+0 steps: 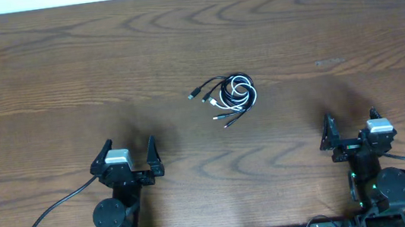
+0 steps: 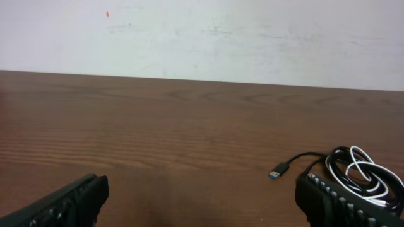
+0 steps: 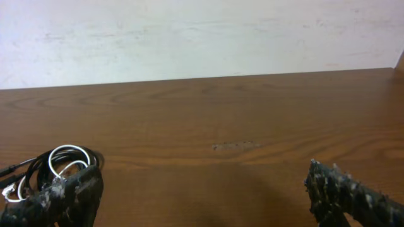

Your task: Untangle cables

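The cables (image 1: 229, 95) lie as a small looped bundle of thin black cords and one white cord at the table's middle, with plug ends sticking out to the left. In the left wrist view the cables (image 2: 356, 176) show at the lower right, a blue-tipped plug (image 2: 278, 171) pointing left. The right wrist view has the cables (image 3: 53, 165) at its lower left. My left gripper (image 1: 128, 158) stands open near the front left, well short of the bundle. My right gripper (image 1: 351, 131) stands open at the front right. Nothing is between either pair of fingers.
The brown wooden table (image 1: 66, 60) stretches back to a white wall (image 2: 202, 31). A faint scuff mark (image 1: 328, 62) lies right of the bundle. Thick black arm wires (image 1: 46, 219) trail at the front edge beside the arm bases.
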